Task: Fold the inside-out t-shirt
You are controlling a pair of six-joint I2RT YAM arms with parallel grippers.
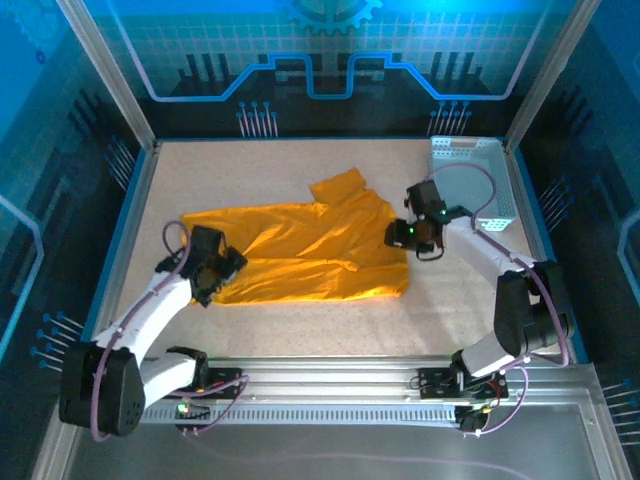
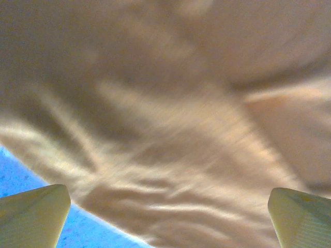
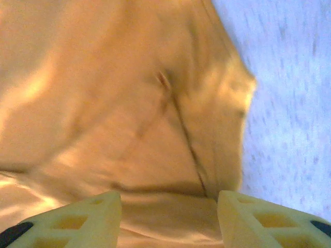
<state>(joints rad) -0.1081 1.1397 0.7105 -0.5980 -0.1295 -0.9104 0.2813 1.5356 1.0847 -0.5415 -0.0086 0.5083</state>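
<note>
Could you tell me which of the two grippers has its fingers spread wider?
The left gripper: its fingers sit at its wrist view's far corners; those of the right gripper stand closer together.

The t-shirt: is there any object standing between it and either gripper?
Nothing visible does. The left gripper is over the left edge of the t-shirt, and the right gripper is at its right edge, both with jaws apart. The perforated basket sits apart in the far right corner.

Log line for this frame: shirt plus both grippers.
t-shirt: spread on table, creased | left gripper: open, over its left edge | right gripper: open, at its right edge
</note>
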